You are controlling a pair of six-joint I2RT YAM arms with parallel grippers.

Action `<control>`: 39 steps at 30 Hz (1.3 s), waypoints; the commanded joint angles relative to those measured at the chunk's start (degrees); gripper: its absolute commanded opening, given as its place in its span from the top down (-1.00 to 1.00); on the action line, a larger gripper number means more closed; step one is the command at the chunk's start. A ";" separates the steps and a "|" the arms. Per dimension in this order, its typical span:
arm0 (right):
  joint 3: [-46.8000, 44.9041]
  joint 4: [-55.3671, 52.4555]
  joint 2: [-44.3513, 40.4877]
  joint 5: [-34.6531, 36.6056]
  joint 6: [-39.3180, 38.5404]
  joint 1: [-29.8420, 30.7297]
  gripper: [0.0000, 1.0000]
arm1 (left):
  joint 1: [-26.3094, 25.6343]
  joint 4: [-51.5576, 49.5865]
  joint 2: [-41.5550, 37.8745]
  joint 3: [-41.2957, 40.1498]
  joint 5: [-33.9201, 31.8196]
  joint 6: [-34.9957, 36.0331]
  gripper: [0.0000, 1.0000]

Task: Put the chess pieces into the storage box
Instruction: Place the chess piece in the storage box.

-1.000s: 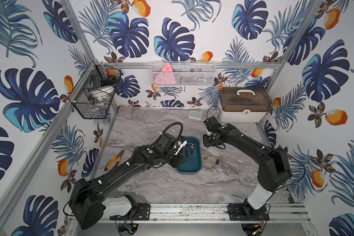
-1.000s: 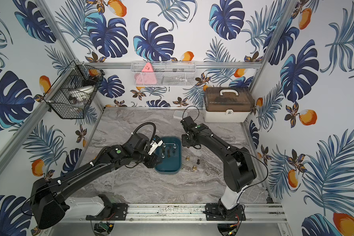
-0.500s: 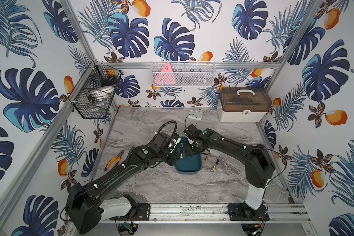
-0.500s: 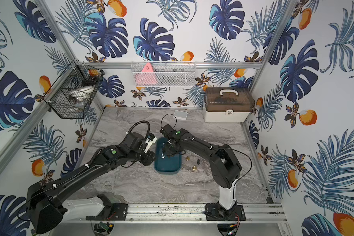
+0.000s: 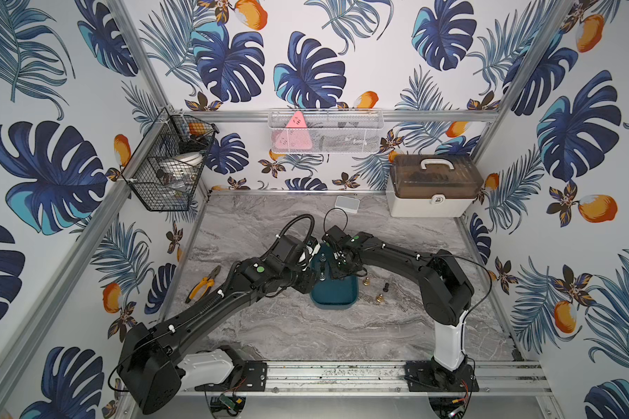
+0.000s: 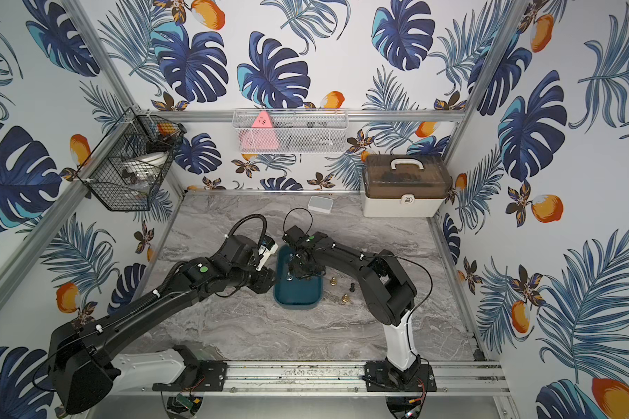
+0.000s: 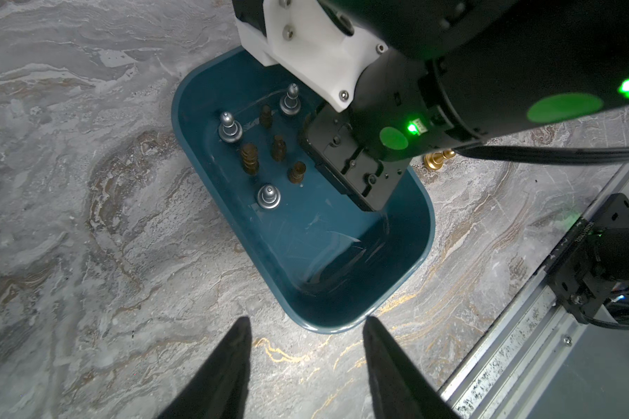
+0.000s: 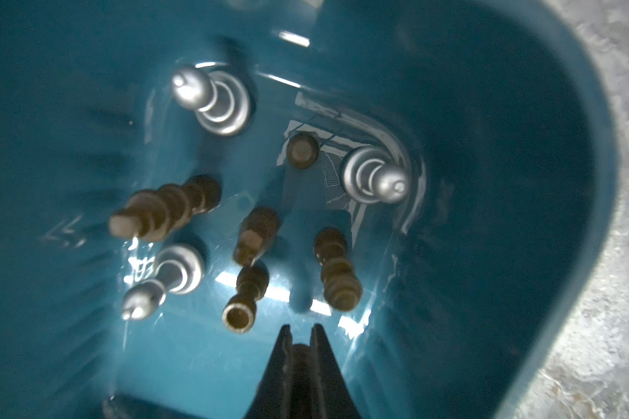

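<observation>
On the grey marbled counter point(image 5: 305, 333), near its middle: the shallow dark teal plastic storage box with rounded corners point(image 5: 336, 295). Inside its far half, low over the floor: the right tool point(image 8: 302, 328), pressed together on, seemingly, a small dark brown chess piece point(image 8: 300, 357).

Step in hand, as judged: delivery of that piece, not yet released. Already standing in the box, crowded toward the far end: three silver metallic pieces point(image 7: 229, 127) and, in the right wrist view, five dark brown ones point(image 8: 164, 208). Next, probably: down to a free patch of floor, fingers parted gently, then straight up. Little room beside the nearest brown pieces, hence some risk of toppling one.

Left tool point(image 7: 307, 321): fingers apart, empty, hovering over the counter just beside the near end of the box, clear of the right arm.

Left to collect, upright on the counter near the rim on the right arm's side: two brass-gold pieces point(image 5: 366, 281) and one dark piece point(image 5: 386, 287).

Around, none in the way:
- white case with brown translucent lid point(image 5: 433, 188) in the back corner
- black wire basket point(image 5: 168, 163) on the wall
- yellow-handled pliers point(image 5: 204, 284)
- small flat white box point(image 5: 346, 203)
</observation>
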 commanded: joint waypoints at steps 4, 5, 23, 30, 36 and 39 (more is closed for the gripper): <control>0.22 2.96 1.40 1.56 -0.30 0.02 0.79 | 0.03 -0.39 0.43 0.41 -0.21 0.18 -0.08; 0.26 3.09 1.62 1.66 -0.30 0.03 0.79 | 0.08 -0.49 0.47 0.50 -0.24 0.18 -0.08; 1.36 2.50 4.63 4.80 -0.39 0.04 0.79 | 0.09 -0.62 1.00 0.71 0.11 0.18 -0.08; 1.71 1.82 4.28 6.03 -0.30 0.16 0.78 | 0.15 -0.67 1.25 0.87 0.11 0.18 -0.08; 2.40 0.82 4.54 6.41 -0.61 0.53 0.79 | 0.16 -0.84 1.50 1.08 0.20 0.18 -0.08; 2.23 1.28 4.41 6.37 -0.56 0.63 0.76 | 0.12 -0.84 1.55 0.95 0.19 0.18 -0.08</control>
